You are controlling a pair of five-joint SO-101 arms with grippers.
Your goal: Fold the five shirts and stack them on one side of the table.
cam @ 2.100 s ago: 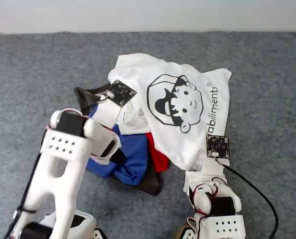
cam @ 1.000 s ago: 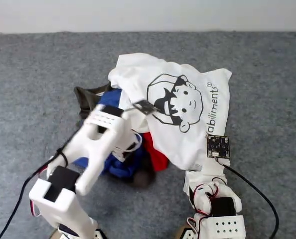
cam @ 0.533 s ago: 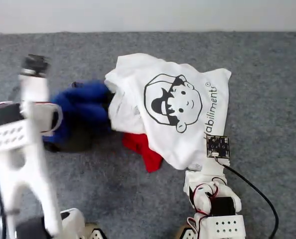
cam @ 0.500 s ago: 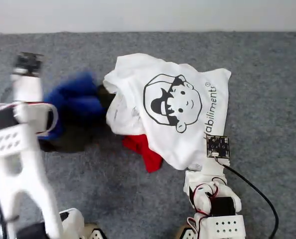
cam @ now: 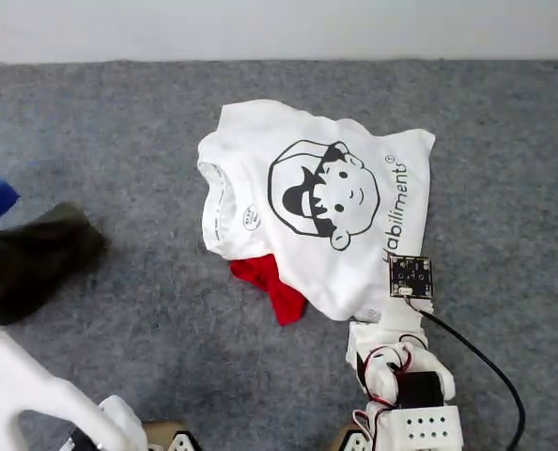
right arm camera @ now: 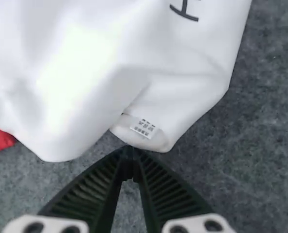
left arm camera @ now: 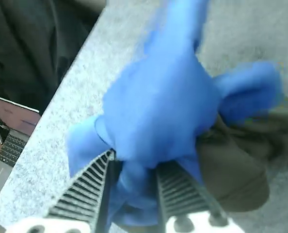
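left tool [left arm camera: 134, 162] clamping bunched blue shirt [left arm camera: 158, 107], limp dark shirt [left arm camera: 233, 167] lying beside, right tool [right arm camera: 129, 153] sitting pinched empty, white shirt [right arm camera: 86, 73] lying just ahead

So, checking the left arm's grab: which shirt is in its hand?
The blue shirt, pinched in the left hand; the white shirt and red shirt lie mid-table, away from it.

The high camera looks down at a slant on the grey carpeted surface [cam: 504, 141]. The left wrist camera sits tight behind the left tool [left arm camera: 134, 162], against a bunched blue cloth shirt [left arm camera: 158, 107]; the right wrist camera faces down, close on the near hem of a white printed cotton shirt [right arm camera: 86, 73], shared with the high view.
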